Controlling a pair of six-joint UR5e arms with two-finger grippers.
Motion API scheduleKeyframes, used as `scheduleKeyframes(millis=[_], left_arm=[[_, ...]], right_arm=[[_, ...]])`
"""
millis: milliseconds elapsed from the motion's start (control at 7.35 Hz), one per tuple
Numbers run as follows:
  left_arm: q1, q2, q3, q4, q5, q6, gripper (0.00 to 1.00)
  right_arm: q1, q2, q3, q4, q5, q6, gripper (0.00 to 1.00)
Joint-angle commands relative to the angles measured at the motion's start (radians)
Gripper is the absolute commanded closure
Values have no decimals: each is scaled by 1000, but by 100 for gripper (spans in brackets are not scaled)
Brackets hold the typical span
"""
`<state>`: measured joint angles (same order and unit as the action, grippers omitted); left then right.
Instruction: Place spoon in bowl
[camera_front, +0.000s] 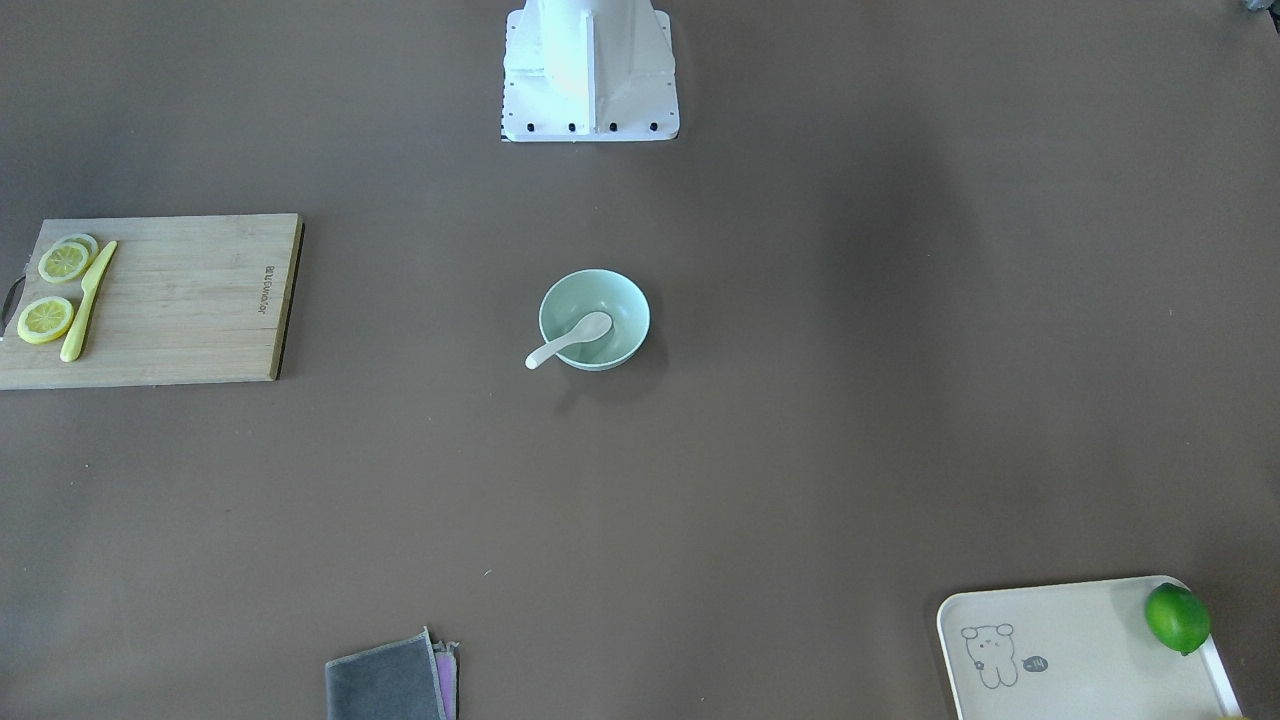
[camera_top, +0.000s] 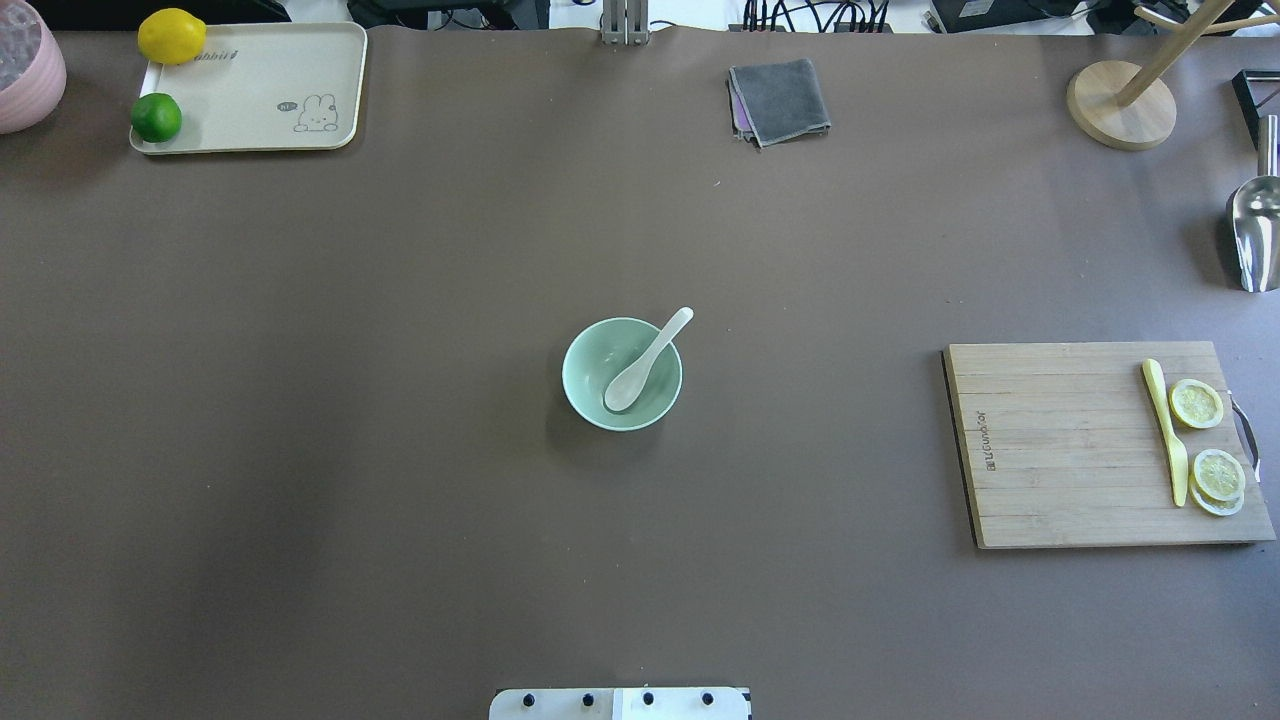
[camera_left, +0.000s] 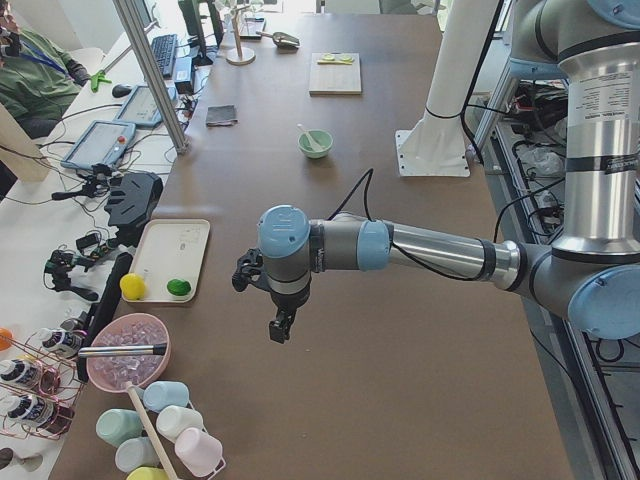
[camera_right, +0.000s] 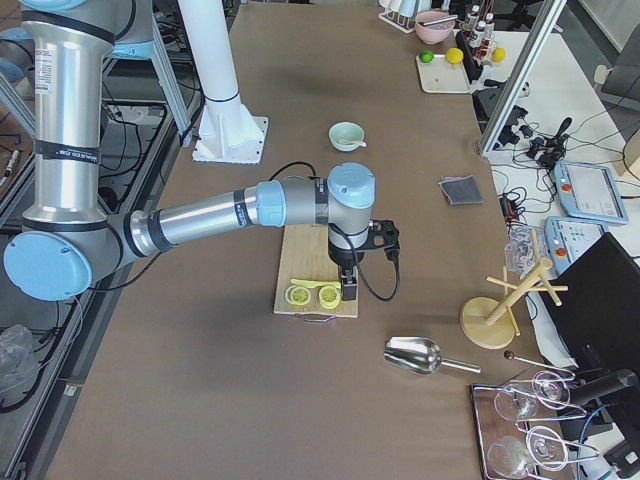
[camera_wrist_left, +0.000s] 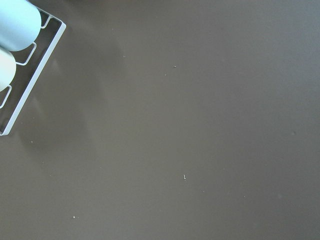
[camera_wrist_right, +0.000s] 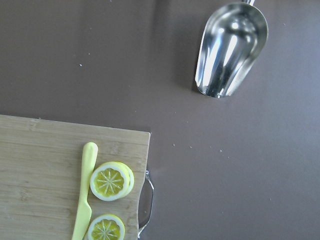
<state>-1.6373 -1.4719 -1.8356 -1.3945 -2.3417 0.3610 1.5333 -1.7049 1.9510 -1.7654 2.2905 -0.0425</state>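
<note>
The white spoon (camera_top: 647, 362) lies in the pale mint-green bowl (camera_top: 590, 372) at the table's middle, its scoop inside and its handle over the rim. Both also show in the front view, the spoon (camera_front: 570, 340) and the bowl (camera_front: 622, 308). My left gripper (camera_left: 282, 328) shows only in the exterior left view, high over the table's left end, far from the bowl (camera_left: 318, 148). My right gripper (camera_right: 349, 292) shows only in the exterior right view, over the cutting board. I cannot tell whether either is open or shut.
A wooden cutting board (camera_top: 1060, 450) with lemon slices and a yellow knife (camera_top: 1165, 430) lies at the right. A cream tray (camera_top: 260, 90) with a lemon and a lime, a grey cloth (camera_top: 778, 100), a metal scoop (camera_top: 1255, 235) and a wooden stand (camera_top: 1120, 105) line the far side.
</note>
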Motion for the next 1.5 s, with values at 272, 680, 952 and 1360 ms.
scheduleKeyframes(millis=[272,680,952,1360], left_arm=[[-10,25,-42,-8,45,3,2],[-12,28,-51,-8,45,4,2],[-12,28,-51,-8,45,3,2],[-12,30,-51,-8,45,3,2]], right_arm=[[31,-51,-35,0,7,-10,0],[31,-50,-63,0,13,-13,0],[31,-48,-63,0,18,-13,0],[30,-50,-64,0,18,-13,0]])
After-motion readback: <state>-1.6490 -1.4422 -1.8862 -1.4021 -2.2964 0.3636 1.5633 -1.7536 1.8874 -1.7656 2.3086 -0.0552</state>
